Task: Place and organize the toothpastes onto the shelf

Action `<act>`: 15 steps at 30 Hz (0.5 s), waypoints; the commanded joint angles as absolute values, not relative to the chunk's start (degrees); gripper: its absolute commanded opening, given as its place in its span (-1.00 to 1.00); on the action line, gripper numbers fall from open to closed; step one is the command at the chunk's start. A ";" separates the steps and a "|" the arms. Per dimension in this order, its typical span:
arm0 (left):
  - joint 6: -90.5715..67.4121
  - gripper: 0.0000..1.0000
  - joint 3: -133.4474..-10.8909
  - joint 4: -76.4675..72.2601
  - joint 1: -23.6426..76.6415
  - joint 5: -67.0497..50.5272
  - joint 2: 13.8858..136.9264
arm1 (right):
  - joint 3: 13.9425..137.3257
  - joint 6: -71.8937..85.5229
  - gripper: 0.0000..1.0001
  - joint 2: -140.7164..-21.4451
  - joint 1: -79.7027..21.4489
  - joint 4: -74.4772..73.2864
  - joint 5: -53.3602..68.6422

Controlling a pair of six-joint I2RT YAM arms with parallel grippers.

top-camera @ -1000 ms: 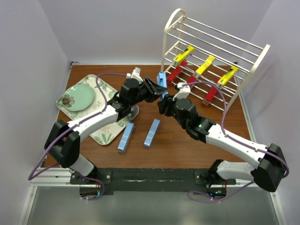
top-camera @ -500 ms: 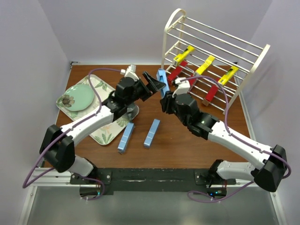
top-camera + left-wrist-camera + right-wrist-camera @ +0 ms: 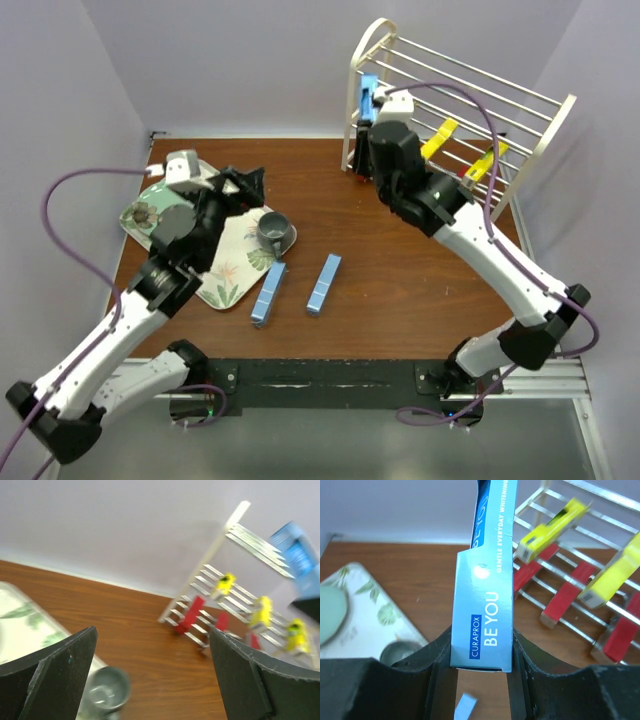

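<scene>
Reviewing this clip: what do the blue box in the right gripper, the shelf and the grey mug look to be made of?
Blue box: printed cardboard with a slight gloss, going by its crisp folded edges and the small highlight on its face.
Shelf: probably painted metal, with a cream frame and thin straight rods that catch the light.
Grey mug: perhaps glazed ceramic or enamel, but it is too small to tell.

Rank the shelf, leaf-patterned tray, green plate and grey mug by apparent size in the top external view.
1. shelf
2. leaf-patterned tray
3. green plate: partly hidden, but its visible part looks larger than the mug.
4. grey mug
</scene>
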State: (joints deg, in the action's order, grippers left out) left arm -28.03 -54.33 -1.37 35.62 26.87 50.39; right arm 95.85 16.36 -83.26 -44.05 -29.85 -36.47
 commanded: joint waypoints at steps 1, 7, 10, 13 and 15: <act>-17.58 1.00 -43.63 2.98 35.16 36.56 43.09 | 109.82 13.27 -0.82 -89.55 -40.00 -33.13 -41.92; -16.62 0.99 -33.33 8.78 35.24 38.05 37.27 | 124.42 11.43 -0.82 -100.88 -36.22 -31.82 -45.79; -15.65 1.00 -31.91 8.53 35.24 38.49 38.05 | 128.66 11.16 -0.81 -105.10 -34.46 -29.89 -46.76; -14.16 1.00 -31.90 6.34 35.16 38.59 40.42 | 132.52 11.60 -0.78 -109.05 -32.61 -28.57 -46.58; -13.71 1.00 -32.60 6.06 35.16 38.06 41.83 | 134.73 12.39 -0.76 -111.00 -31.38 -28.56 -46.58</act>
